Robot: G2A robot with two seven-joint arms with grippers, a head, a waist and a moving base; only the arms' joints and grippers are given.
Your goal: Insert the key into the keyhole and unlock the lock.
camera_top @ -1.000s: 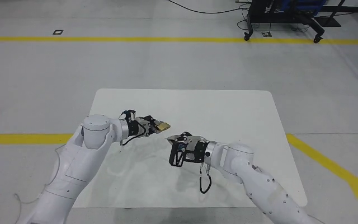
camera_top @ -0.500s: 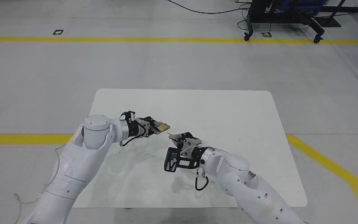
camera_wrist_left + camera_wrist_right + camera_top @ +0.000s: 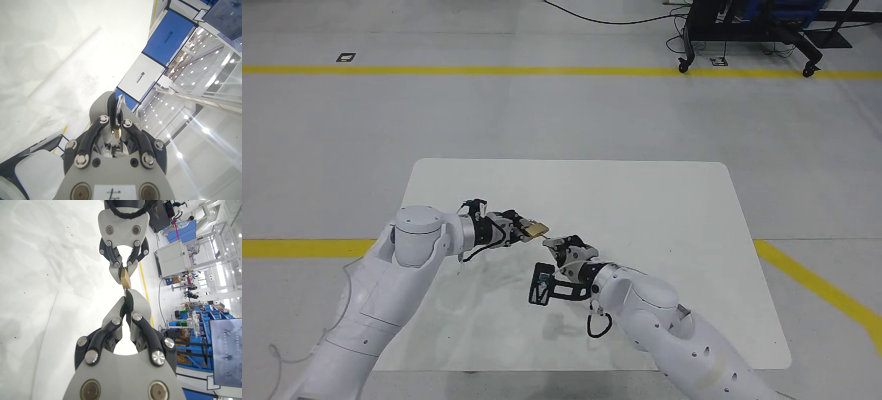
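A small brass padlock (image 3: 126, 280) hangs above the white table (image 3: 662, 200), with my left gripper (image 3: 123, 275) shut on it. In the top view the padlock (image 3: 535, 229) pokes out of the left gripper (image 3: 525, 227) toward the right arm. The left wrist view has the left gripper (image 3: 116, 106) pinching a silver shackle part (image 3: 120, 105) and a bit of brass. My right gripper (image 3: 127, 294) is shut on a silver key (image 3: 125, 292). The key's tip meets the padlock's end face, and most of the key is hidden by the pads. From above, the right gripper (image 3: 555, 246) sits just beside the padlock.
Yellow floor lines (image 3: 542, 70) run past the table. A black wheeled stand (image 3: 752, 30) is far behind the table. Both grippers hover over the table's left-centre area, with bare tabletop to the right and far side.
My right arm has swung in and its wrist has turned, bringing the key up against the padlock's end. The left arm with the padlock has barely moved.
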